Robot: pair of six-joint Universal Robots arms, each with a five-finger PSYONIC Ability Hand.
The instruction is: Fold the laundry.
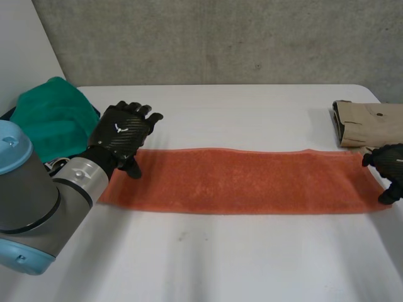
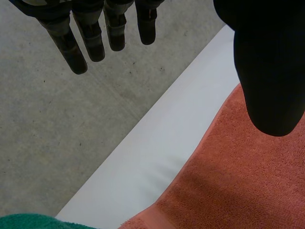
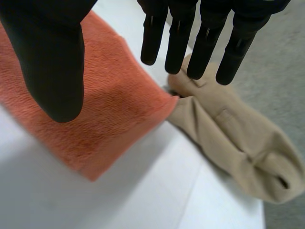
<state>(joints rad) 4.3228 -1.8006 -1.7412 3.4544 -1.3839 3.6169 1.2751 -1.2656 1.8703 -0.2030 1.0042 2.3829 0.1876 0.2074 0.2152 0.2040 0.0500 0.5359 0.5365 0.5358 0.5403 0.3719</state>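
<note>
- long orange terry towel (image 1: pixel 245 179) lies flat as a narrow strip across the middle of the white table (image 1: pixel 252 264), running 9 to 3 o'clock
- left hand (image 1: pixel 123 132) is over the towel's 9 o'clock end; in the left wrist view the fingers (image 2: pixel 78 45) are straight and spread, the thumb is above the cloth, nothing is held
- right hand (image 1: pixel 390 165) is at the towel's 3 o'clock end; in the right wrist view the fingers (image 3: pixel 205 43) are straight, the thumb is over the towel's short edge, it grips nothing
- left hand doesn't touch the cloth; can't tell if the right hand actually does
- folded beige khaki garment with a buttoned pocket (image 1: pixel 371 124) at about 2 o'clock on the table, just beside the towel's far corner, looks finished
- rumpled teal green cloth (image 1: pixel 50 116) heaped at 10 o'clock off the table's edge, looks unfolded
- progress, my read: strip shape and thick end suggest the towel is already folded once lengthwise; end-to-end folds are left, then likely the teal cloth
- next, a guess: each hand pinches its end, one end carried over to the other
</note>
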